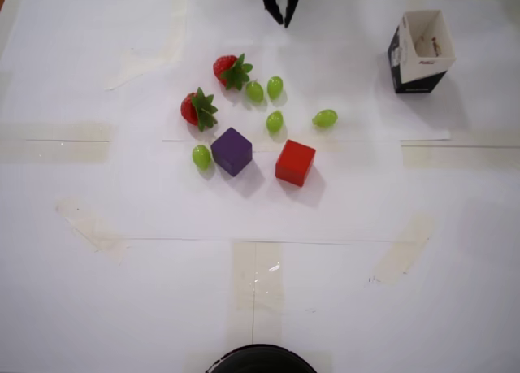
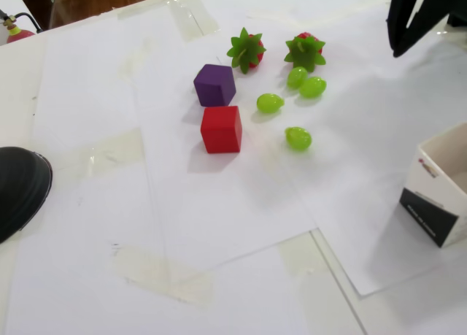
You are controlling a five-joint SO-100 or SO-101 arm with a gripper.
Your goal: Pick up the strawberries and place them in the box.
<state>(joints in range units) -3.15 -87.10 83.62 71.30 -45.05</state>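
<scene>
Two red strawberries with dark-green leafy tops lie on the white paper, one (image 1: 227, 68) (image 2: 306, 50) nearer the arm and one (image 1: 193, 109) (image 2: 246, 50) beside the purple cube. The box (image 1: 416, 84) (image 2: 427, 214), black-sided with a white inside, stands upright and apart at the right in both views. My gripper (image 1: 283, 23) (image 2: 399, 52) hangs at the top edge of the overhead view, beyond the strawberries and clear of them. Its black fingertips sit close together and hold nothing.
A purple cube (image 1: 232, 151) (image 2: 214, 85) and a red cube (image 1: 295, 162) (image 2: 221, 129) sit in front of the strawberries. Several green grapes (image 1: 275, 121) (image 2: 270, 103) lie scattered among them. A black round object (image 1: 260, 361) (image 2: 18, 189) sits at the table's edge.
</scene>
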